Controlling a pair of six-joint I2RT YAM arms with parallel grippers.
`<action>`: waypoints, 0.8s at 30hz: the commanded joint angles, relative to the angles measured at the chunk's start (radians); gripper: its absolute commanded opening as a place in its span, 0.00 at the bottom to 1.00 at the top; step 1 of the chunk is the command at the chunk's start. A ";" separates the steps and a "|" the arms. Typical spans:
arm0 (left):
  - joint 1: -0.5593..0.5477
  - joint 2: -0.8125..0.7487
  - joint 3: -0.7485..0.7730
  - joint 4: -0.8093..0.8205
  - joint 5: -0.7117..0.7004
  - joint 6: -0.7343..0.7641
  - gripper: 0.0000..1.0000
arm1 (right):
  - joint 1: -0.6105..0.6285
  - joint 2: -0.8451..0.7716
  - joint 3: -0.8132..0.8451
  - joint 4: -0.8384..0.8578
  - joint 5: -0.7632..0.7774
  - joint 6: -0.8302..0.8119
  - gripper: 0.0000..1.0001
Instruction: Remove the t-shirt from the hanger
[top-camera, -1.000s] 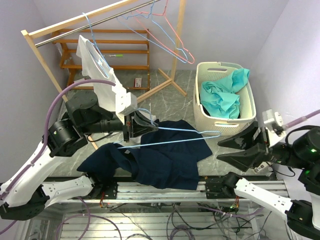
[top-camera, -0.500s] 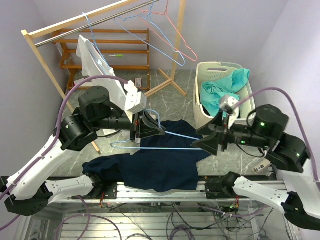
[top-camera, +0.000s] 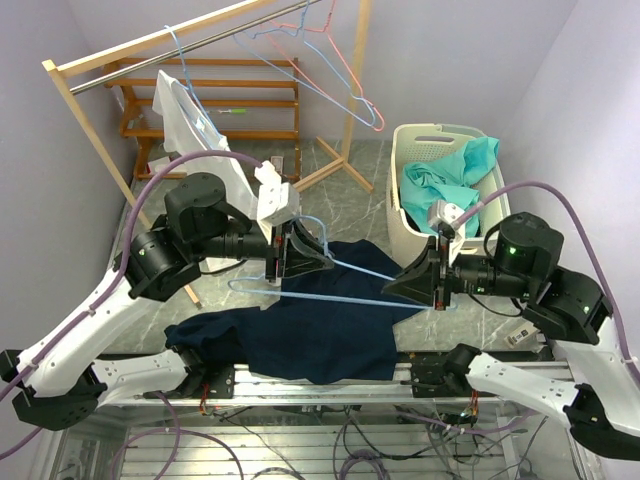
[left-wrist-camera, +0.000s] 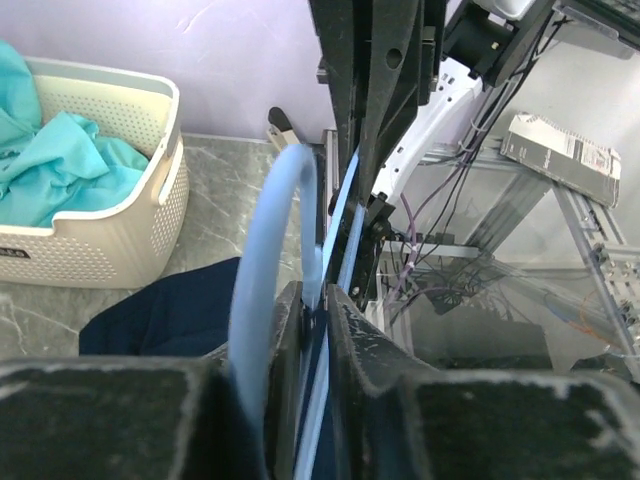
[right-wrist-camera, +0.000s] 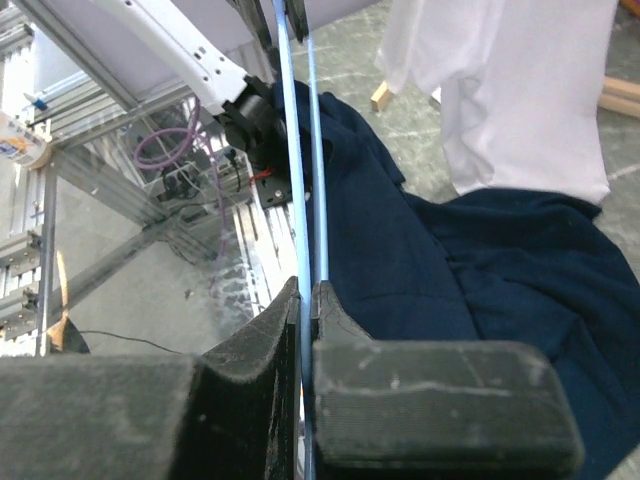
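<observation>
A dark navy t-shirt (top-camera: 310, 325) lies spread on the floor in front of the arms; it also shows in the right wrist view (right-wrist-camera: 480, 260) and the left wrist view (left-wrist-camera: 170, 310). A light blue wire hanger (top-camera: 340, 285) is held in the air above it, free of the shirt. My left gripper (top-camera: 300, 255) is opening around the hanger's neck just below the hook (left-wrist-camera: 265, 260). My right gripper (top-camera: 425, 283) is shut on the hanger's other end, its wires (right-wrist-camera: 300, 150) running out between the jaws.
A cream laundry basket (top-camera: 410, 215) with teal clothes stands at the right. A wooden rail (top-camera: 160, 40) at the back carries a white shirt (top-camera: 195, 125) on a hanger and several bare wire hangers (top-camera: 340, 70). A wooden rack (top-camera: 220, 95) stands behind it.
My right arm swung in from the far right and closed on the hanger's end. My left gripper held the hanger at about the same height; the navy shirt dropped flat onto the floor.
</observation>
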 joint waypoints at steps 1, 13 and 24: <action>-0.001 -0.047 -0.010 0.025 -0.043 -0.010 0.33 | -0.010 -0.057 0.032 -0.088 0.154 0.011 0.00; 0.000 -0.365 -0.120 -0.026 -0.454 -0.007 0.48 | -0.010 -0.177 0.073 -0.187 0.375 0.058 0.00; 0.000 -0.746 -0.444 -0.077 -0.950 -0.115 0.43 | -0.010 -0.022 -0.008 0.024 0.502 0.098 0.00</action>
